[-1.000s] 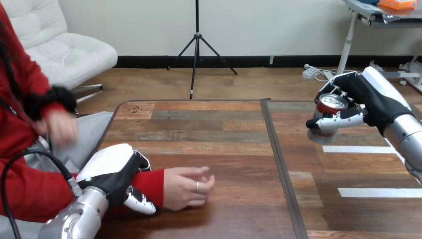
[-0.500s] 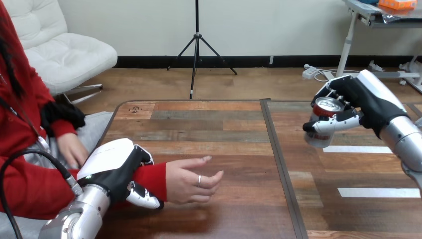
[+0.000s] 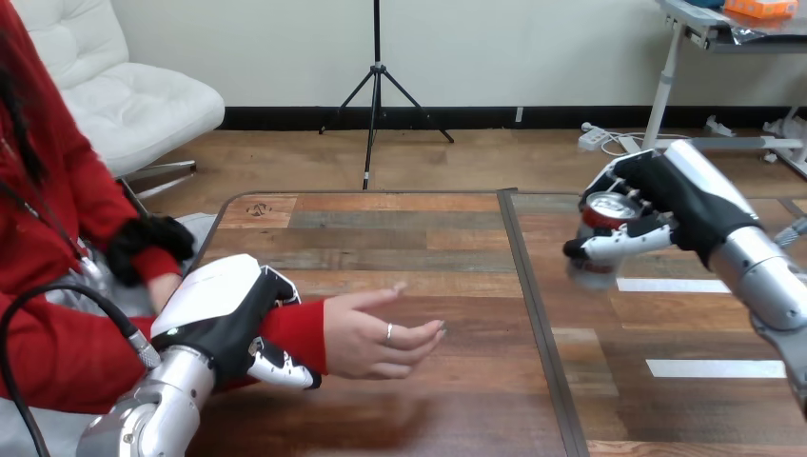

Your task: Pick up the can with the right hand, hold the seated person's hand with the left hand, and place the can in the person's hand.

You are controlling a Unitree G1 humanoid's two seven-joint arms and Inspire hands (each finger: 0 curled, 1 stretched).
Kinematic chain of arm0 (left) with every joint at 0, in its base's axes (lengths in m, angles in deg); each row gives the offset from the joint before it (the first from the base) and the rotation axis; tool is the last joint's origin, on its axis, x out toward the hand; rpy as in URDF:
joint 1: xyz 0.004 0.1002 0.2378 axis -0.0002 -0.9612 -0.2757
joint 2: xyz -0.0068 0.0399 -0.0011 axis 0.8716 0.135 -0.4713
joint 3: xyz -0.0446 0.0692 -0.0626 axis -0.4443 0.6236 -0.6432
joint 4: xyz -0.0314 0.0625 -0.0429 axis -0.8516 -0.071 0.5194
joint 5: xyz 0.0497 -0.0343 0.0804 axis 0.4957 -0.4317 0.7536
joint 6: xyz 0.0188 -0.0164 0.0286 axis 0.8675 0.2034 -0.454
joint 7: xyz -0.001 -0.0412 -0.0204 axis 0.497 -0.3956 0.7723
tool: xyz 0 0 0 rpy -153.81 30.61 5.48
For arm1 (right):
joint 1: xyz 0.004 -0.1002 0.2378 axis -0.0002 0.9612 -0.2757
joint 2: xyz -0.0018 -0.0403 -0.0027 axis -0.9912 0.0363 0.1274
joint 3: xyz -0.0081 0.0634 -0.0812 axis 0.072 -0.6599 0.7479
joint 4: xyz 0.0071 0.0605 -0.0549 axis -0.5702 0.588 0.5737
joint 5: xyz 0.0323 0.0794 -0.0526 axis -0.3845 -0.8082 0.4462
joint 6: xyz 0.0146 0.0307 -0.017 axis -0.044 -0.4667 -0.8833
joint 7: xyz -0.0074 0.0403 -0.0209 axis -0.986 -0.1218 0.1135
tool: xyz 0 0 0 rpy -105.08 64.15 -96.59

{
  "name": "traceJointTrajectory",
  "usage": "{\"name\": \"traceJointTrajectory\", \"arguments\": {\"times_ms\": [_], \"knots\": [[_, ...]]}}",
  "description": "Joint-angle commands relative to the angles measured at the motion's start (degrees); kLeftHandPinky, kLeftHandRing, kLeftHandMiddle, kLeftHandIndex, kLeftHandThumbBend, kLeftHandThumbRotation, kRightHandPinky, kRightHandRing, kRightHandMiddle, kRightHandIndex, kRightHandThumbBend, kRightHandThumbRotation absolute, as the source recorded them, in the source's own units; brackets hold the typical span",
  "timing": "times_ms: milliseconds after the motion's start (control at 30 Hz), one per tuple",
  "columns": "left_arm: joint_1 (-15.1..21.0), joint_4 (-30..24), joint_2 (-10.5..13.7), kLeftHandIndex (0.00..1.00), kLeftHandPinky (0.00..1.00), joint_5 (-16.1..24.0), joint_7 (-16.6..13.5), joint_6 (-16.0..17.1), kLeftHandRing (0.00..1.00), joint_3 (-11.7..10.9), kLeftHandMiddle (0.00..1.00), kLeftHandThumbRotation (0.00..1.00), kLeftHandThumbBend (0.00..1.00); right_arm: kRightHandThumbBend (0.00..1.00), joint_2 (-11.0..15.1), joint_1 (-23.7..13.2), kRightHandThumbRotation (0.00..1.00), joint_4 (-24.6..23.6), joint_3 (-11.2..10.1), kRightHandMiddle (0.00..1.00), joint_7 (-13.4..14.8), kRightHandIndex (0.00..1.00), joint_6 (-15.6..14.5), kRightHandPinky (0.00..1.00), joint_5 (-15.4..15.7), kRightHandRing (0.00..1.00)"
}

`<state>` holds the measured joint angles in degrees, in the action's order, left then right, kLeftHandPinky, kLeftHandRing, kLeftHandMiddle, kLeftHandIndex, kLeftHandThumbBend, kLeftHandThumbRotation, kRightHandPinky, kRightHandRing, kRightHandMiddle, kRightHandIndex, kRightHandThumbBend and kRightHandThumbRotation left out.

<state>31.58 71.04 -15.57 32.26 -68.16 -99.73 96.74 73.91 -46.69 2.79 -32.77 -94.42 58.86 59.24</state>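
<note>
Holds the can [image 3: 605, 209] in the right hand [image 3: 685, 200], fingers and thumb clamped round it, raised off the desk [image 3: 428, 238] over its right half. Grips the person's wrist [image 3: 293, 328] with the left hand [image 3: 219, 305], fingers curled round the red sleeve. Leaves the person's hand [image 3: 376, 333] open over the left half, well apart from the can.

The wooden surface [image 3: 419, 238] is planked in mixed browns; a dark strip [image 3: 536, 324] runs from far edge to near edge, right of the middle; two white tape strips [image 3: 714, 368] lie flat on its right part; the person's hand [image 3: 376, 333] is over its left part, contact unclear.
</note>
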Motion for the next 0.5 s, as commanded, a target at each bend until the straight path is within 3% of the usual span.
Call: {"name": "traceJointTrajectory", "arguments": {"times_ms": [0,267,467], "knots": [[9.93,-13.94,-3.60,0.36,0.22,-3.50,-4.95,2.99,0.28,-4.64,0.35,0.00,0.69,0.70,-2.01,-9.51,0.00,-7.18,-0.70,0.42,0.37,0.48,0.55,0.31,-0.57,0.34],[10.78,-14.31,-4.39,0.35,0.21,-3.36,-4.94,3.21,0.27,-4.71,0.34,0.00,0.70,0.69,-3.26,-9.73,0.00,-7.36,-0.45,0.42,0.42,0.48,2.02,0.30,-0.52,0.34],[11.48,-14.08,-5.10,0.36,0.21,-3.29,-4.62,3.00,0.27,-4.56,0.34,0.00,0.72,0.68,-4.17,-9.68,0.00,-8.88,0.15,0.42,0.90,0.48,1.01,0.31,0.48,0.35]]}}
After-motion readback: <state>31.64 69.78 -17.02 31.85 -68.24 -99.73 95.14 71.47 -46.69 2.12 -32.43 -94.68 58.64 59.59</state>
